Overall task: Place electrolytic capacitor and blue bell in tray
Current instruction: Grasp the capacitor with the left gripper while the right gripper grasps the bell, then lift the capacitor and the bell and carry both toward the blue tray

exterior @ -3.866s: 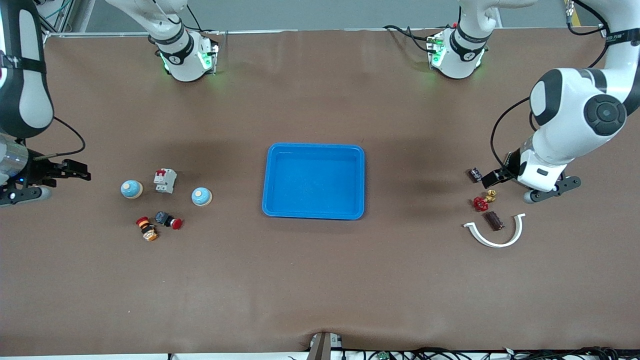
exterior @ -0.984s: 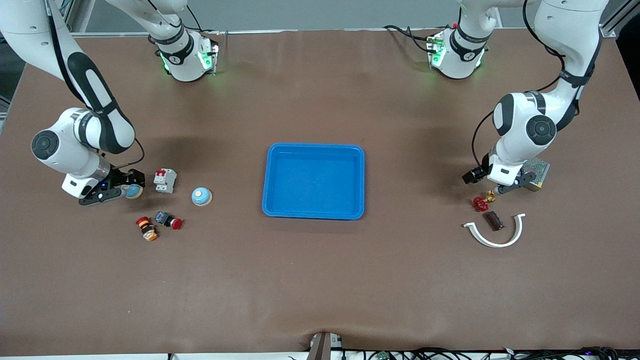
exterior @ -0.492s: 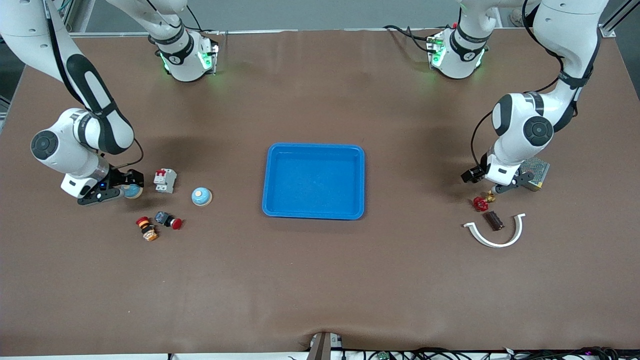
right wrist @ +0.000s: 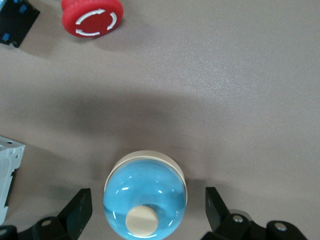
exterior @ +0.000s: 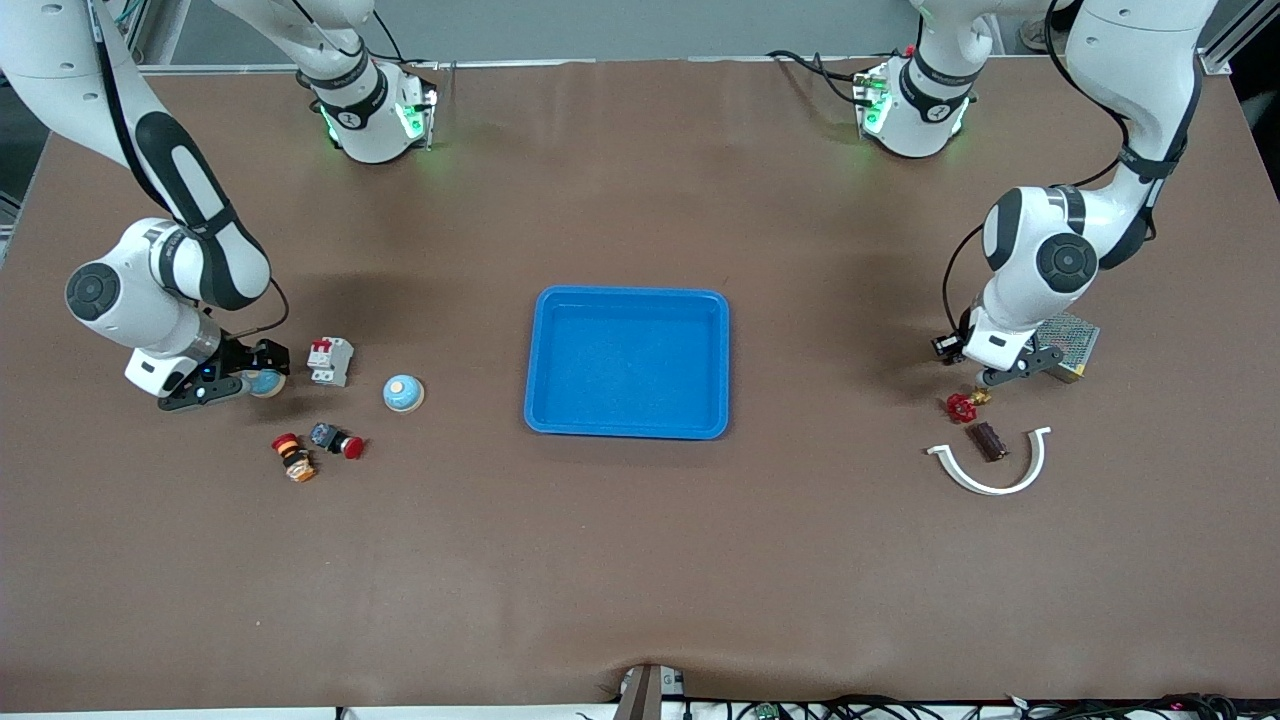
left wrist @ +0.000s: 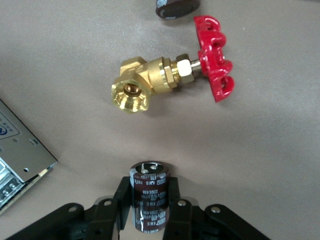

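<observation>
1. Brown matte table [exterior: 640, 560], bare across its middle; both arm bases stand along its upper edge in the front view.

2. Tray [exterior: 627, 296]: shallow, bright blue, rectangular, rounded corners, raised rim. Sits mid-table between the two clusters of parts; holds nothing.

3. Electrolytic capacitor [left wrist: 148, 192]: short dark cylinder with pale printed lettering and a silvery top. Located at the left arm's end of the table, clamped between the fingers of the left gripper [left wrist: 148, 220].

4. Left gripper: clenched on the capacitor, low at the table. Brass valve with red handwheel [left wrist: 170, 80] lies just beside it; a metal-cased module [exterior: 1070, 335] is near.

5. Blue bell [right wrist: 145, 192]: light blue dome on a cream base ring, cream button on top. Located at the right arm's end of the table, upright, beside the white circuit breaker [exterior: 330, 361].

6. Right gripper [right wrist: 147, 212]: spread wide, one finger on each side of the bell, not touching it.

7. Second blue bell [exterior: 403, 393]: same make, nearer the tray, untouched.

8. Step in hand, as judged: pickup stage. Capacitor gripped but not lifted; bell straddled but not gripped.

9. Next move, as judged: left arm lifts straight up, clearing the valve, then carries to the tray. Right gripper closes on the bell's base ring; the dome looks smooth and may slip if pinched high.
</observation>
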You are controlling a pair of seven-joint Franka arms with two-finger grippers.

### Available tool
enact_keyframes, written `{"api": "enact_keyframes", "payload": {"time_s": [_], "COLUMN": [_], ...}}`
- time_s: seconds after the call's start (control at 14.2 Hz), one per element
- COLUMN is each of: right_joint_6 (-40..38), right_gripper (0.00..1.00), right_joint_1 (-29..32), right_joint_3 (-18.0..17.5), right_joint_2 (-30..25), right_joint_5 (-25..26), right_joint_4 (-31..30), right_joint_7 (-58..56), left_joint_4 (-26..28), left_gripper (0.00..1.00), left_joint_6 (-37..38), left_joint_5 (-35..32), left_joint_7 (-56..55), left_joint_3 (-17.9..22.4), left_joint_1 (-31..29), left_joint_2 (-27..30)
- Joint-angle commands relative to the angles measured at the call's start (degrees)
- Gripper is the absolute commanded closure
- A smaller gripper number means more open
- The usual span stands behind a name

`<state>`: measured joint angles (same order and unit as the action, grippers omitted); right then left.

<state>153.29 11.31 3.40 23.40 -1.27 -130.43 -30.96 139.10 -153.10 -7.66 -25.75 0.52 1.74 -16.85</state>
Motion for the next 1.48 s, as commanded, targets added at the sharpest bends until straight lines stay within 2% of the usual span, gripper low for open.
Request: {"api": "enact_keyframes", "payload": {"time_s": [0.0, 0.14, 0.42, 0.7, 0.98, 1.2, 1.41], "right_joint_6": [0.87, 0.87, 0.78, 0.43, -2.19, -11.48, -24.40], "right_gripper": [0.01, 0.18, 0.44, 0.49, 0.49, 0.49, 0.49], "right_joint_1": [0.56, 0.47, 0.47, 0.21, -0.14, -0.41, -1.72], "right_joint_3": [-0.41, -0.41, -0.49, -0.50, -0.58, -0.67, -0.76], "right_joint_2": [-0.20, -0.20, -0.20, -0.28, -2.12, -5.54, -8.19], "right_joint_5": [-0.84, -0.84, -0.84, -0.84, -0.84, -1.02, -1.02], "right_joint_4": [-0.62, -0.62, -0.62, -0.62, -0.01, 3.58, 11.13], "right_joint_7": [-0.68, -0.68, -0.77, -0.68, -0.06, 0.73, 6.42], "left_joint_4": [-0.06, -1.02, -7.25, -12.09, -13.86, -14.04, -15.00], "left_gripper": [1.00, 1.00, 1.00, 1.00, 1.00, 1.00, 1.00], "left_joint_6": [-0.45, 1.38, 13.94, 22.21, 23.02, 22.93, 22.93], "left_joint_5": [-1.30, -1.48, -1.48, -1.39, -0.34, 4.21, 6.42], "left_joint_7": [-0.27, -1.49, -10.35, -23.87, -49.08, -62.19, -75.99], "left_joint_3": [0.01, -0.25, -0.78, -3.14, -7.88, -11.49, -16.40], "left_joint_1": [0.46, 0.55, 4.49, 7.84, 7.67, 7.58, 7.58], "left_joint_2": [0.50, 1.28, 3.40, 3.31, 2.96, 4.80, 6.74]}}
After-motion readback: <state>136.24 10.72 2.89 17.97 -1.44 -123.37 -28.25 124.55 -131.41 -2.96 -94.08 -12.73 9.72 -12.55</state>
